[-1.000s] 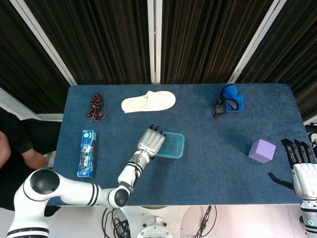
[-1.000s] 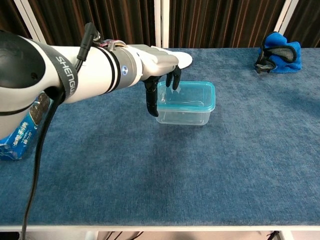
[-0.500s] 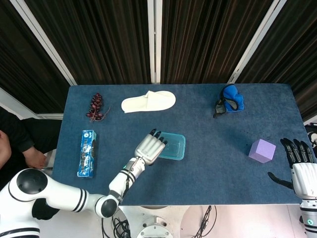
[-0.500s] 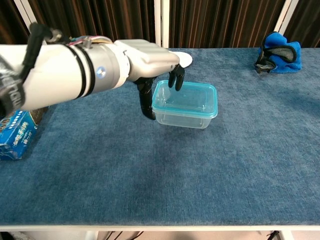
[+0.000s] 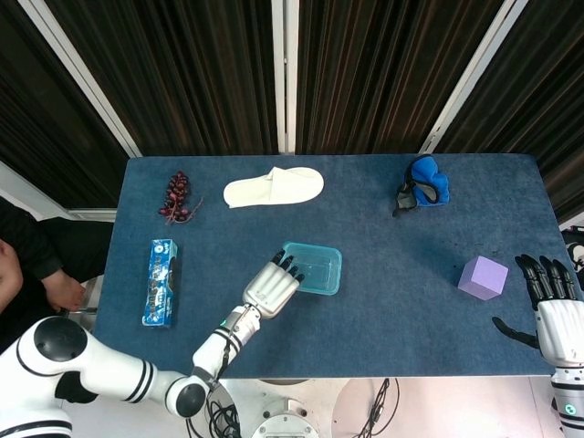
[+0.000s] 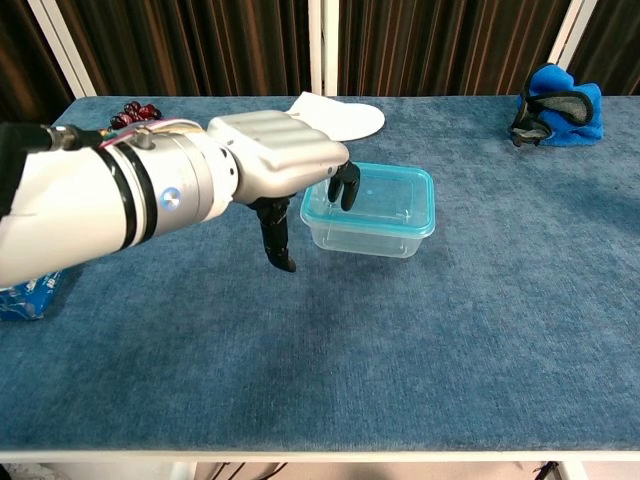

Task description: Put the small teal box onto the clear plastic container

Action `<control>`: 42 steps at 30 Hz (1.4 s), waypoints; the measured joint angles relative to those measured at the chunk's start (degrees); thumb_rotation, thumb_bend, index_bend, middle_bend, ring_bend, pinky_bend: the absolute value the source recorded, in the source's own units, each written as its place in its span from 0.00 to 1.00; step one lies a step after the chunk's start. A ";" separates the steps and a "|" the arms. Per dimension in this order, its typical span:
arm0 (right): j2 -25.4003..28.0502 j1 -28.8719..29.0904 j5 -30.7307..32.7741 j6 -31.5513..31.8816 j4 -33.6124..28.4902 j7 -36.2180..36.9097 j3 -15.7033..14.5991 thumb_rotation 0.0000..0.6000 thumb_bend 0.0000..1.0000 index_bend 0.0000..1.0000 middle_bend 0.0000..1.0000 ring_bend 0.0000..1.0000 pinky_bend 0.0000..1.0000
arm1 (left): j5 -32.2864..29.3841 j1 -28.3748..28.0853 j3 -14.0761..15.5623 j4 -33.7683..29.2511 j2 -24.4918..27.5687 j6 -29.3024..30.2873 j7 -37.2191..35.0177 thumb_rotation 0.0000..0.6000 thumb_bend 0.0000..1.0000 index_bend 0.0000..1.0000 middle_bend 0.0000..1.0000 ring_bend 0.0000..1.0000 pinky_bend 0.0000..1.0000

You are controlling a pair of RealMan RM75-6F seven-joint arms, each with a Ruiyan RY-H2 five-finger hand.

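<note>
Head view. The blue table carried the clear plastic container near its middle, rimmed in teal and sitting flat on the cloth. The left hand lay just beside the container's near-left corner, its dark fingertips over that edge; it held nothing, and it was mostly open. The small teal box lay flat near the table's left edge, well apart from both the container and the left hand. Along the far side lay a bunch of dark grapes, a white slipper and blue goggles. A purple cube stood near the right edge. The right hand hung near that edge, empty, with fingers straight and spread apart.

Chest view. The left hand filled the left of the frame, palm down, its fingers curled downward over the container's left rim and its thumb pointing down just left of the wall; whether they touched the plastic could not be told. The container stood upright and empty. Only a corner of the small teal box showed at the left edge, behind the forearm. The slipper, grapes and goggles lay at the far side of the table. The right hand fell outside this view.
</note>
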 measured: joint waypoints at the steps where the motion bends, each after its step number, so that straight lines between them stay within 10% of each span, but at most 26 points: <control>1: 0.01 0.03 -0.03 -0.04 -0.07 -0.08 0.00 1.00 0.03 0.00 0.09 0.00 0.02 | -0.07 0.11 0.20 0.30 -0.28 -0.11 0.14 1.00 0.00 0.31 0.27 0.10 0.12; 18: 0.25 -0.02 -0.05 0.15 -0.48 -0.15 0.06 1.00 0.03 0.00 0.09 0.00 0.02 | 3.32 1.90 -1.28 1.00 -0.99 1.06 -0.78 1.00 0.00 0.32 0.27 0.10 0.11; 30: 2.73 1.97 -0.48 -2.89 0.95 5.56 0.23 1.00 0.03 0.00 0.06 0.00 0.01 | 16.29 12.44 -4.69 0.49 10.44 7.88 -22.38 1.00 0.00 0.13 0.13 0.02 0.08; 42: 3.61 4.81 -1.72 -6.65 4.50 15.82 -0.63 1.00 0.03 0.00 0.01 0.00 0.00 | 29.29 34.77 6.00 7.74 25.59 19.46 -38.15 1.00 0.00 0.14 0.12 0.00 0.02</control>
